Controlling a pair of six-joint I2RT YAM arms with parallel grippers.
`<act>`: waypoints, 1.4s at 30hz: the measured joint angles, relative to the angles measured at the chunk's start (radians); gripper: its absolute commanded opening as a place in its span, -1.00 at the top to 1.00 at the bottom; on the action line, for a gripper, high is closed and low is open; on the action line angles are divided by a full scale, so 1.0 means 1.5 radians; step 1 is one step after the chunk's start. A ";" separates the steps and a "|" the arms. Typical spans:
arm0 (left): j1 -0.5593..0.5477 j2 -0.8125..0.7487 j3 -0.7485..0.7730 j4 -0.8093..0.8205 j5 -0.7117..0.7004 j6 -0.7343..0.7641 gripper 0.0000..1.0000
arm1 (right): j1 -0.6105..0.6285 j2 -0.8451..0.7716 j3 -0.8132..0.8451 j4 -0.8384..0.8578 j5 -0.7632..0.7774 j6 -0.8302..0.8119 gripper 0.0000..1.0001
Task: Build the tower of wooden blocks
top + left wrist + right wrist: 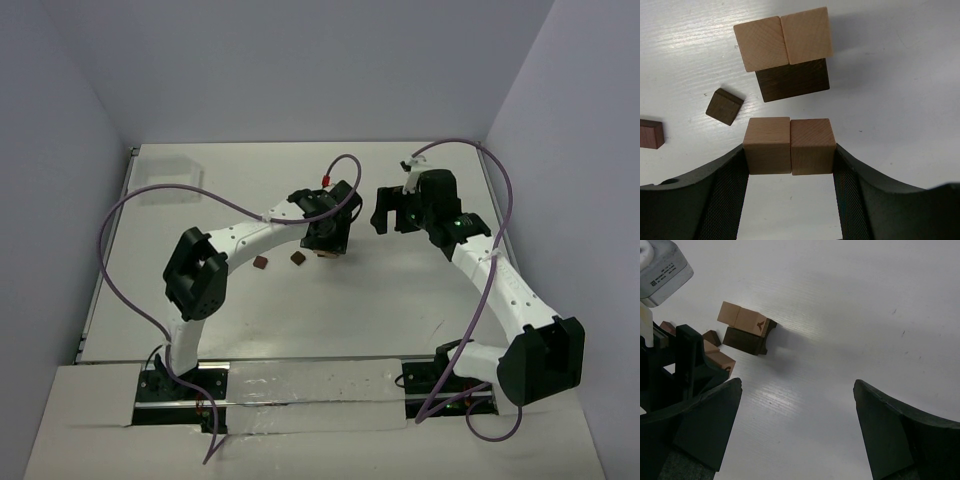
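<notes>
Wood blocks (724, 106): two dark ones lie loose at left. Left gripper (790, 170) clamps tan pair (790, 145) side by side, just beside tower (785, 55) at scene centre. Right gripper (797, 430) gapes wide, empty. Cubes likely light, rigid, smooth-faced; pinch flat opposite sides, squeeze evenly. Label (664, 274) on white housing (655, 250): too small to read.
</notes>
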 measured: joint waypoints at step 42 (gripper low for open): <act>0.036 0.042 0.053 -0.011 0.018 -0.107 1.00 | -0.006 -0.002 0.000 0.002 -0.020 0.010 -0.99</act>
